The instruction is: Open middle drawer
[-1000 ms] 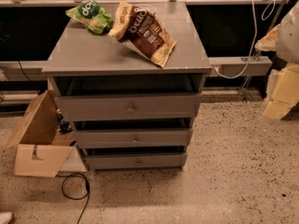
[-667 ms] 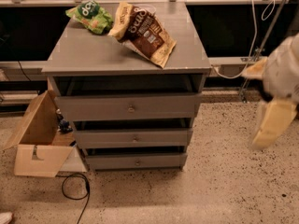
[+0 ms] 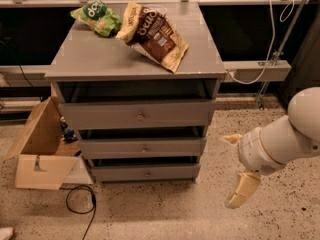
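Camera view: the gripper hangs to the right of the cabinet, low over the speckled floor, touching nothing, with its jaws spread. The middle drawer sits between the top and bottom drawers, its knob at the centre. A brown bag and a green bag lie on top of the cabinet. A cardboard box stands to its left.

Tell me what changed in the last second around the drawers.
The gripper swung in from the picture's right edge, moving down and toward the cabinet. Its fingers are open, it holds nothing, and it is not touching the middle drawer. The drawers, green bag, brown chip bag and cardboard box stayed put.
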You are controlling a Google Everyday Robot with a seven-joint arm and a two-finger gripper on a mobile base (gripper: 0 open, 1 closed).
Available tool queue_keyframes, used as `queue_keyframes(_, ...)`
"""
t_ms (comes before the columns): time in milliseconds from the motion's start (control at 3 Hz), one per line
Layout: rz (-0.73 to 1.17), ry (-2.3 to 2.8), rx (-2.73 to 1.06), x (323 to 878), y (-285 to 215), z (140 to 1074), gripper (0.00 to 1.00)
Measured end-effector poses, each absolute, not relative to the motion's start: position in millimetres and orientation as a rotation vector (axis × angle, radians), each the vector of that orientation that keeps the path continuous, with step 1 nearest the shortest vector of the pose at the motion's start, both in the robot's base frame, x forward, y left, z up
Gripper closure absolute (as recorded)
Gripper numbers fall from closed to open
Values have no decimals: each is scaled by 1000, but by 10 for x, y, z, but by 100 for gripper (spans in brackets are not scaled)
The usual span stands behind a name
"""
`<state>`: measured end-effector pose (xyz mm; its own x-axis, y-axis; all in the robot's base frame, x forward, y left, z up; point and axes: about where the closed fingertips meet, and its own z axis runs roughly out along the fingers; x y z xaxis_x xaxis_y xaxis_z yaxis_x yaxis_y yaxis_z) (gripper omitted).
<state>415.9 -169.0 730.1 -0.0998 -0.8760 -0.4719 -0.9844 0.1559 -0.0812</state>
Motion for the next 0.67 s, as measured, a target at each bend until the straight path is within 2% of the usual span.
queue_keyframes(333, 362, 2027, -1773, 4172, -1683, 7251, 0)
queue_keyframes(667, 405, 2003, -1788, 4346, -1641, 6740, 0)
